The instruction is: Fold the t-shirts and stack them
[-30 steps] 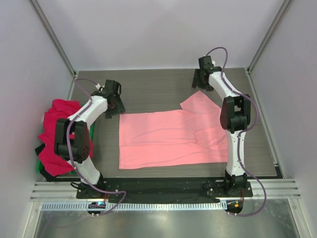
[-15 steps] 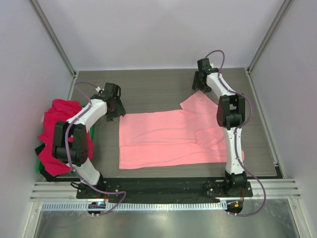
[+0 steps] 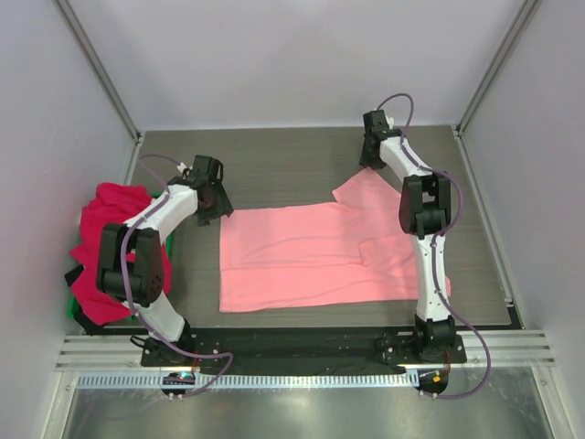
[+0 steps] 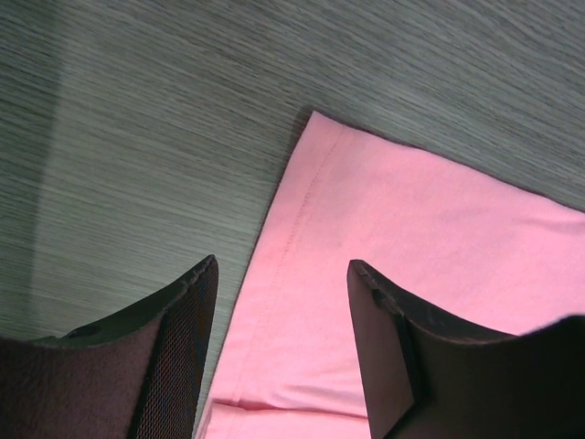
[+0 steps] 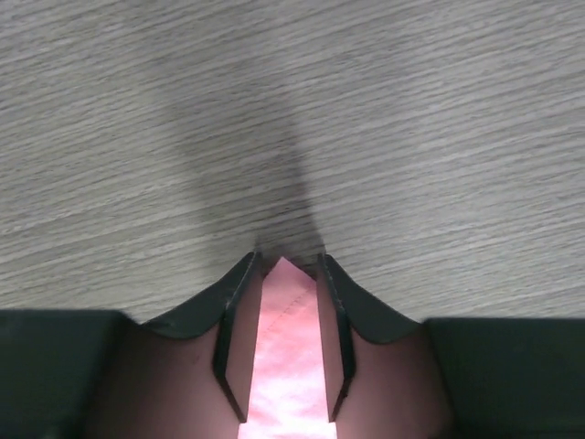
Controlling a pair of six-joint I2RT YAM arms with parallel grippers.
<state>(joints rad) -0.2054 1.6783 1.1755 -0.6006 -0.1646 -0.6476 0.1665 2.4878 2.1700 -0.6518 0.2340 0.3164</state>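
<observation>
A light salmon-pink t-shirt (image 3: 311, 256) lies spread flat on the table. In the left wrist view its hemmed far-left corner (image 4: 411, 219) lies under my left gripper. My left gripper (image 3: 219, 210) hovers over that corner, jaws wide apart and empty (image 4: 279, 265). My right gripper (image 3: 371, 165) is at the tip of the far right sleeve. In the right wrist view its fingers stand a narrow gap apart (image 5: 288, 261), straddling the pointed sleeve tip (image 5: 288, 347) down at the table. A heap of crimson t-shirts (image 3: 105, 242) sits at the left.
The crimson heap rests on a green tray (image 3: 71, 306) at the table's left edge, with black cloth (image 3: 80, 317) under it. Grey walls and metal posts close in the dark wood-grain table (image 3: 292, 165). A metal rail (image 3: 292, 352) runs along the near edge.
My left gripper has barely moved and is still at the shirt's far-left corner. My right arm has shifted a little and its gripper has settled lower on the sleeve tip. The shirt has not moved.
</observation>
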